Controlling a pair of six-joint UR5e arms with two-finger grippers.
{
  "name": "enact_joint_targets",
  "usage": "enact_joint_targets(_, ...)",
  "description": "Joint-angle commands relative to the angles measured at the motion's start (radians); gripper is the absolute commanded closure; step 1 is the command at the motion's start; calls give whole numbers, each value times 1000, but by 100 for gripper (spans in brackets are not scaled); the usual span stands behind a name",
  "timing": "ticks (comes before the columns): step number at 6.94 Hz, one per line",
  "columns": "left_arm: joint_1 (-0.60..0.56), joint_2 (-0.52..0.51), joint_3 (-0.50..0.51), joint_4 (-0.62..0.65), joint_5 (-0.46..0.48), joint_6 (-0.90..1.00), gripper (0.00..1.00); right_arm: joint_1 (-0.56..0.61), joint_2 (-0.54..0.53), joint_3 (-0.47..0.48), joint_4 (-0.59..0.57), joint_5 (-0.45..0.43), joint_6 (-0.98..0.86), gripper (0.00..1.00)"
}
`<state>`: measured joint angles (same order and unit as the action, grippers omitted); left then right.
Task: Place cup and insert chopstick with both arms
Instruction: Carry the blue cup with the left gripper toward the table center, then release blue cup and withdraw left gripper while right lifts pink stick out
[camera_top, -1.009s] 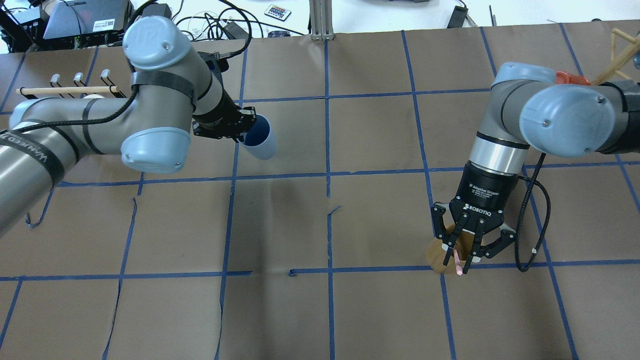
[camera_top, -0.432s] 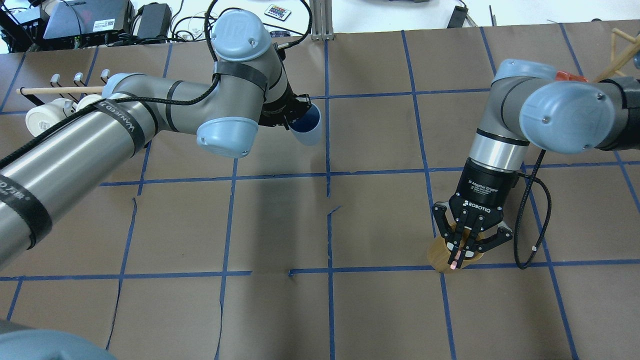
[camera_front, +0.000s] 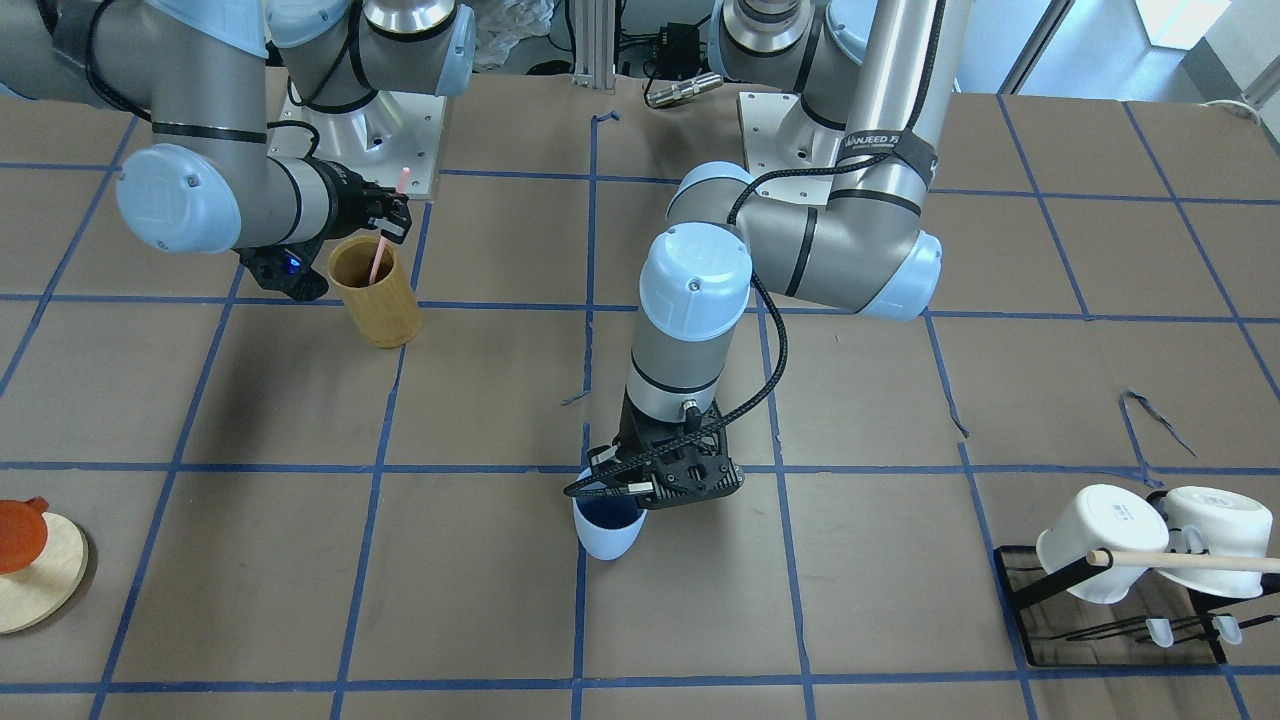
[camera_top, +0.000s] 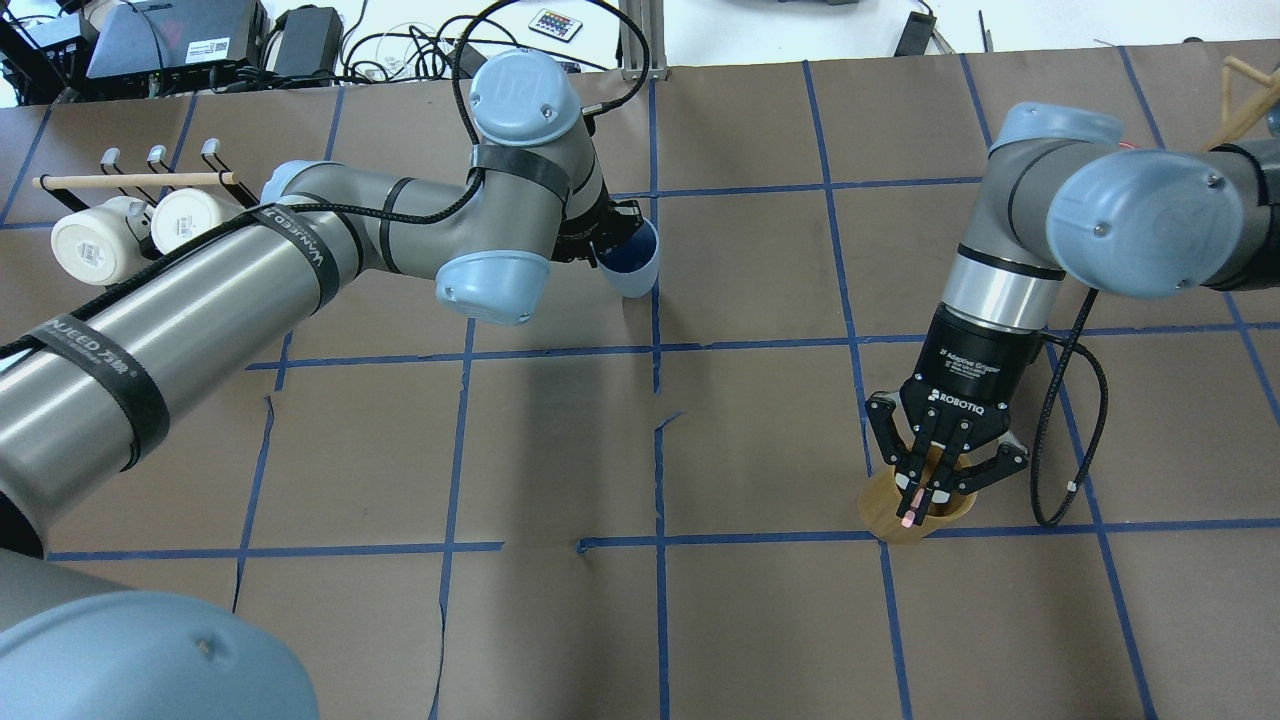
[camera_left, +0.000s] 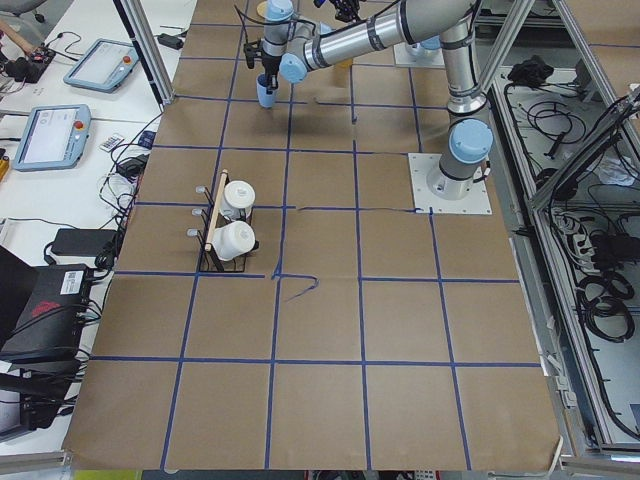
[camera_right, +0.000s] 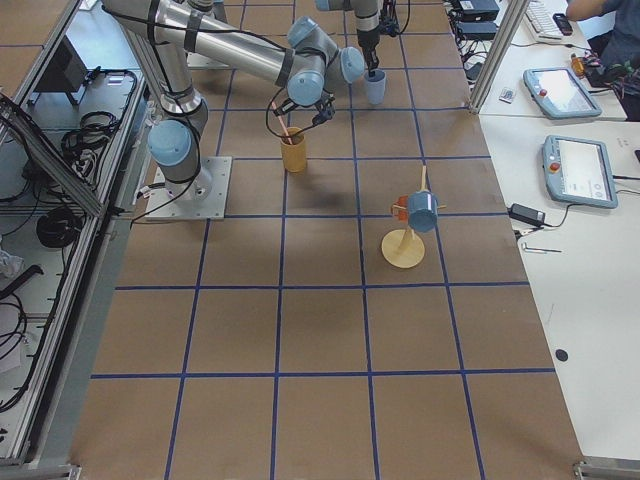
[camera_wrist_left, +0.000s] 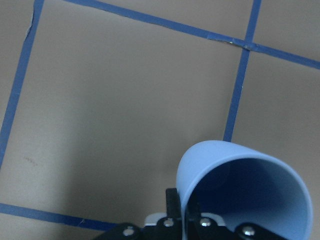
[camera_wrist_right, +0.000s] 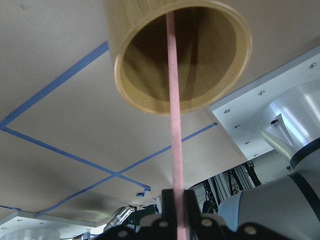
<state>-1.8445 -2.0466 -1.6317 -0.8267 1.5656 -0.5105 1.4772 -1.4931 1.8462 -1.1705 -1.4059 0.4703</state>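
Observation:
The pale blue cup (camera_top: 634, 268) hangs tilted from my left gripper (camera_top: 612, 236), which is shut on its rim near the table's middle line. It shows low over the paper in the front view (camera_front: 609, 531) and in the left wrist view (camera_wrist_left: 235, 170); I cannot tell if it touches the table. My right gripper (camera_top: 914, 497) is shut on the pink chopstick (camera_wrist_right: 174, 125). The chopstick's lower end is inside the tan bamboo cylinder (camera_top: 885, 515), as the front view (camera_front: 379, 257) also shows.
A black rack with two white mugs (camera_top: 125, 228) and a wooden rod (camera_top: 130, 180) stands at the far left. A round wooden stand (camera_front: 35, 565) holding an orange mug and a blue mug (camera_right: 421, 211) is at the far right. Blue tape lines grid the brown paper.
My left arm has carried the cup rightward to the middle line. My right gripper's fingers have closed in on the pink chopstick above the bamboo cylinder.

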Motion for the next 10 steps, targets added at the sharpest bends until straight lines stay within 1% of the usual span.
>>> enact_joint_targets(1, -12, -12, 6, 6, 1, -3, 100, 0, -2, -73, 67, 25, 1, 100)
enact_joint_targets(2, -13, -12, 4, 8, -4, 1, 94, 0, -2, -128, 121, 40, 1, 100)
enact_joint_targets(3, -16, -7, 6, 9, -4, -3, 36, 0, -2, -189, 177, 50, -1, 100)
enact_joint_targets(4, -15, -1, 6, 9, -6, 12, 0, 0, -2, -249, 246, 83, 1, 100)
enact_joint_targets(5, -6, 28, 16, 11, -15, 23, 0, 0, -1, -299, 303, 97, 1, 100)
enact_joint_targets(6, 1, 40, 38, 8, -53, 38, 0, 0, -2, -338, 346, 141, 1, 100)
enact_joint_targets(7, 19, 52, 39, -6, -52, 81, 0, 0, -2, -370, 359, 209, 8, 100)
enact_joint_targets(8, 63, 90, 35, -64, -47, 196, 0, 0, -1, -401, 359, 270, 17, 100)
enact_joint_targets(9, 127, 153, 39, -174, -47, 333, 0, 2, 5, -421, 358, 344, 17, 100)
enact_joint_targets(10, 201, 207, 39, -243, -52, 442, 0, 2, 26, -423, 335, 439, 27, 100)
